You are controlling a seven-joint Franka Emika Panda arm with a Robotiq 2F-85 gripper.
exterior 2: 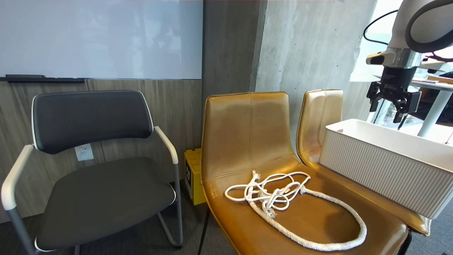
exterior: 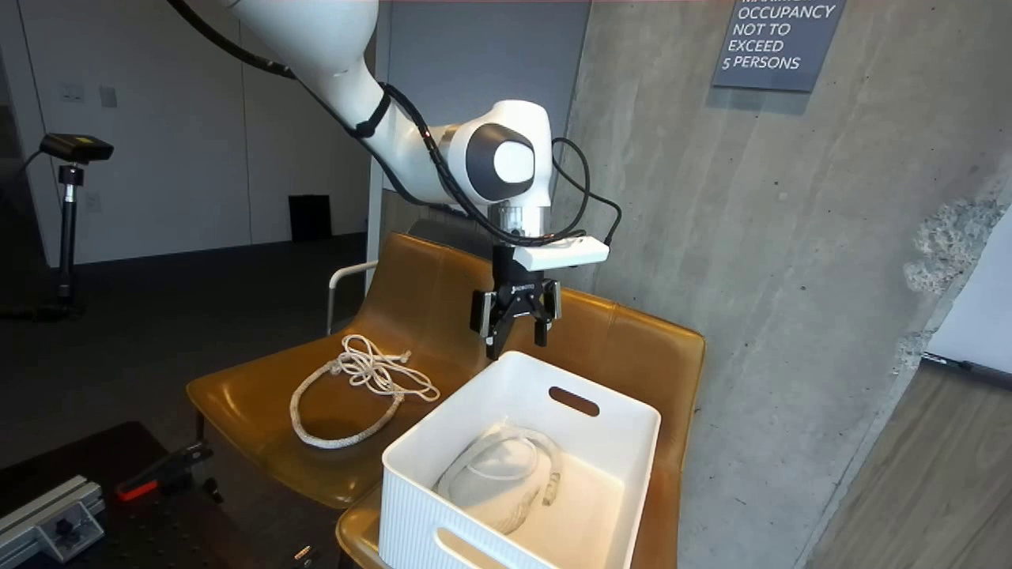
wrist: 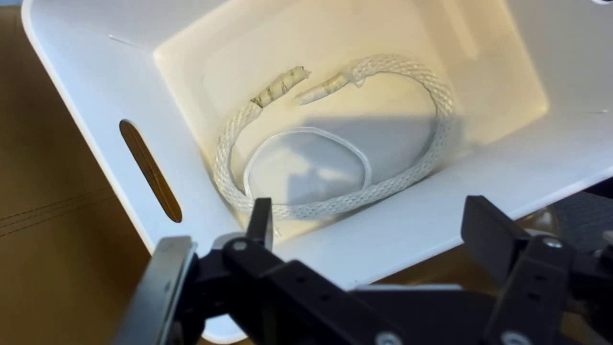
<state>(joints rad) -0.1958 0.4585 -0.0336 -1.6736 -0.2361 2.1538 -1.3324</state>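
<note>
My gripper is holding nothing: its two fingers stand well apart, with nothing between them. It hangs above the white box, which stands on a brown chair. Below my gripper, on the bottom of this box, lies a white rope loop, with a thin cord arching inside it. Lower than my gripper and off to its side, outside the box, a second rope rests on another chair.

I judge the box wall to be the main danger: in the wrist view one finger overlaps it, so a straight lowering could press on the rim and make the box tip or slide. The loop also runs close to the wall, so reaching it there could cause scraping. The thin cord, being light, could catch on a finger and drag the loop.
</note>
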